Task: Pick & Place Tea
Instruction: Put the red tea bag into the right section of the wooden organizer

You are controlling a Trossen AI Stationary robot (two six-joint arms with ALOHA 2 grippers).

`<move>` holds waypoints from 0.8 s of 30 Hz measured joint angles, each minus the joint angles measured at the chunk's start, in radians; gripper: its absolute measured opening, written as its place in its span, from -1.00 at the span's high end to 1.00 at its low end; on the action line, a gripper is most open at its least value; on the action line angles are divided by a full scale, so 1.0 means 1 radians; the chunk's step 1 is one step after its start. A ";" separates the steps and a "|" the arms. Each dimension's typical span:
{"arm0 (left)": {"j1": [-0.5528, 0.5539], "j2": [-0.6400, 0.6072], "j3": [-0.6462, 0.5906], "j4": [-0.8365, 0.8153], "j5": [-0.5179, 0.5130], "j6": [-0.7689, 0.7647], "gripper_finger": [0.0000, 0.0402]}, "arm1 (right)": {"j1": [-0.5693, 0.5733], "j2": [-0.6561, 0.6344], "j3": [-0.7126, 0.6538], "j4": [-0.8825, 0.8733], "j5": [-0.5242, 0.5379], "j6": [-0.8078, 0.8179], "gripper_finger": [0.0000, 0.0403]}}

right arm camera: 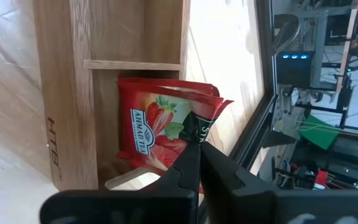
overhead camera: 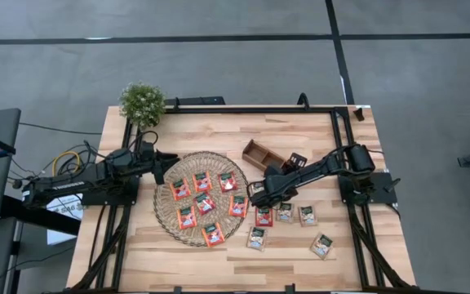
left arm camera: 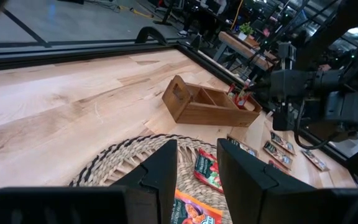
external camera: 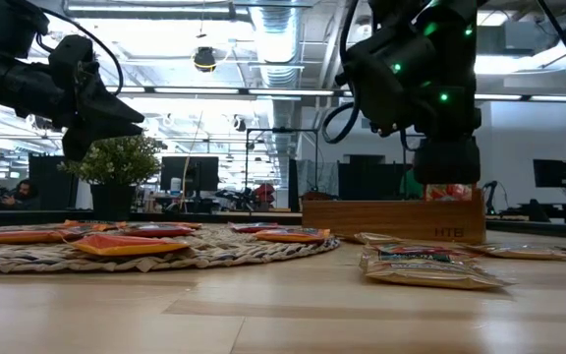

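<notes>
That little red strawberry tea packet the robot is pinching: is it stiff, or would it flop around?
Probably light and a bit floppy: the flat red foil tea sachet hangs from one corner in the right hand, shut on it, and its top edge looks crinkled. It likely slides easily into the brown wooden compartment tray. Foil may be slippery, so a corner pinch could slip.

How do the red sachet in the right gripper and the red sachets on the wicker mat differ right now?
The held red sachet hangs pinched in the shut right gripper over the wooden tray; the mat's red sachets lie flat and untouched on the wicker mat. One is single; those are several. All are small red squares.
</notes>
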 joint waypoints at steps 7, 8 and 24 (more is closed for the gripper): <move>0.000 0.000 0.000 0.000 0.000 0.001 0.47 | -0.018 0.000 0.000 -0.004 -0.008 0.000 1.00; 0.000 0.000 0.000 0.000 0.000 0.001 0.47 | -0.021 0.000 0.000 -0.008 -0.009 0.000 1.00; 0.000 0.000 0.000 0.000 0.000 0.006 0.47 | -0.035 0.000 0.000 -0.043 -0.018 -0.002 0.55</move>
